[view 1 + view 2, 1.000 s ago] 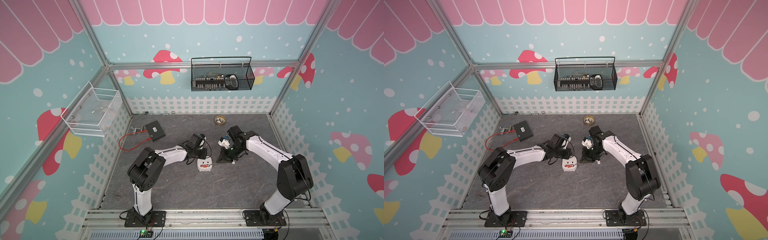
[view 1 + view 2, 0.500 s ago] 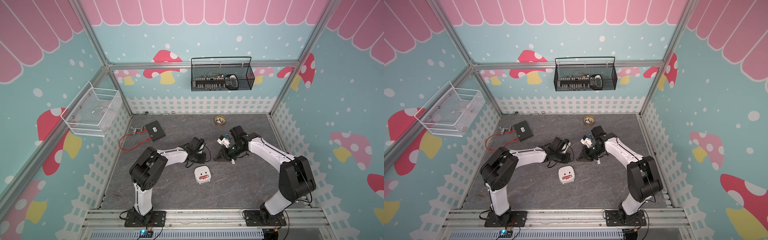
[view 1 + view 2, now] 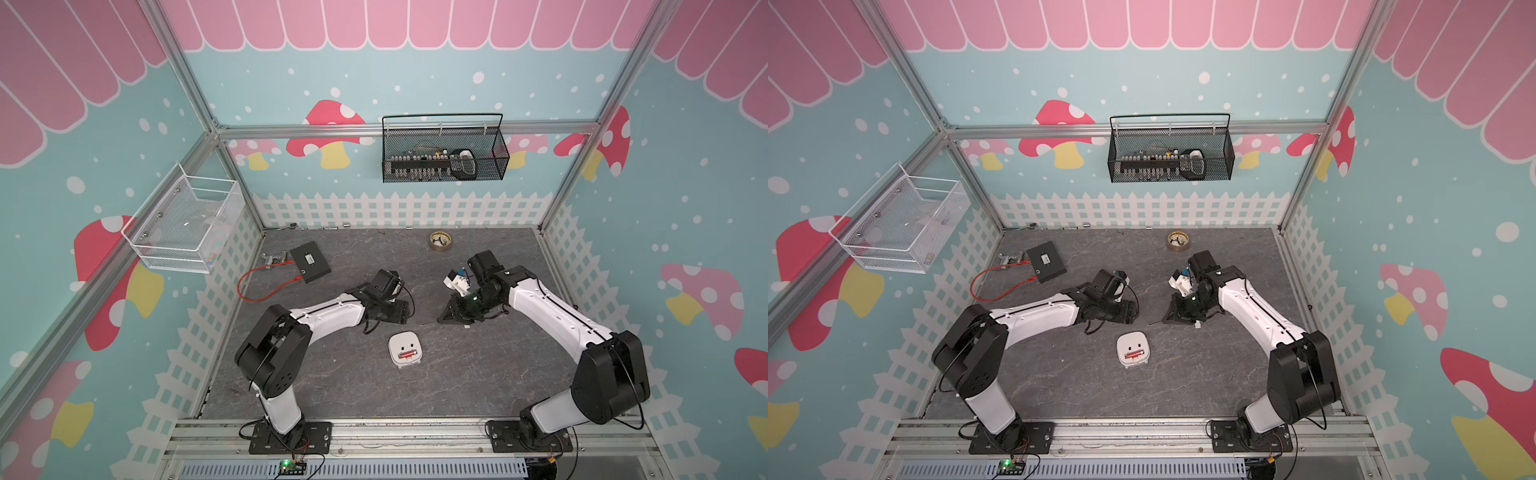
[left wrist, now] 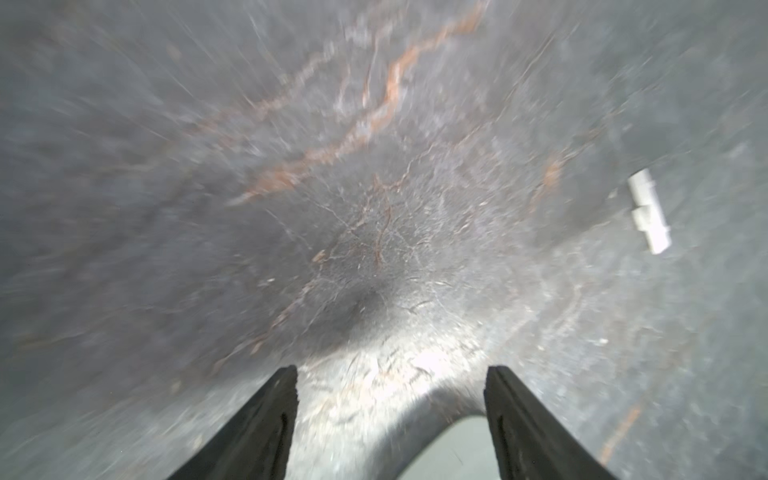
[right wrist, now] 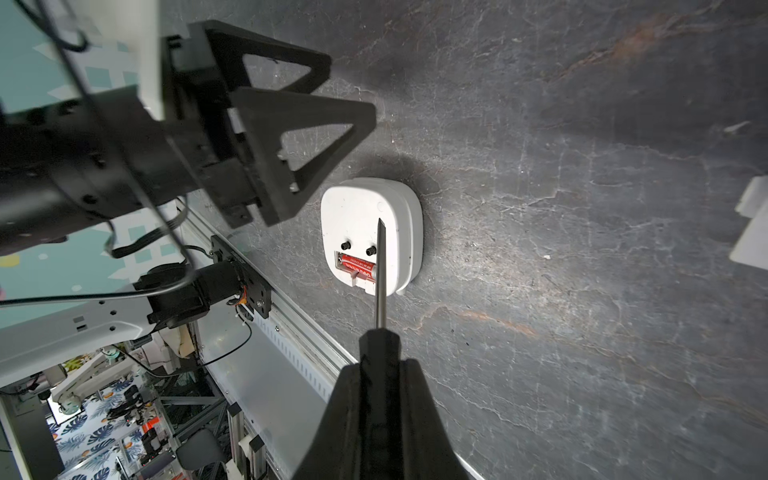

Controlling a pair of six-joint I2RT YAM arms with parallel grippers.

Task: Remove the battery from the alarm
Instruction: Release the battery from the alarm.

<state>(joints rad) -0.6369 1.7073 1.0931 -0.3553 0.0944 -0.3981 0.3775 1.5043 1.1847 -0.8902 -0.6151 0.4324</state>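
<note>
The alarm (image 3: 404,350) lies back-up on the tabletop (image 3: 478,374). Its battery (image 5: 358,266) sits in the uncovered compartment, partly hidden in the right wrist view by the screwdriver (image 5: 380,270) shaft crossing it. The right claw (image 5: 382,363) is clenched on the screwdriver's handle. The left claw (image 4: 390,370) is spread and empty, and its wrist view is blurred. A white piece (image 5: 752,224) is cut off at the frame edge. A black box (image 3: 310,262) lies well apart.

Alarm (image 5: 361,208) looks matt white plastic, battery (image 5: 356,268) glossy, screwdriver (image 5: 380,307) shaft metal, table (image 5: 582,332) rough stone
</note>
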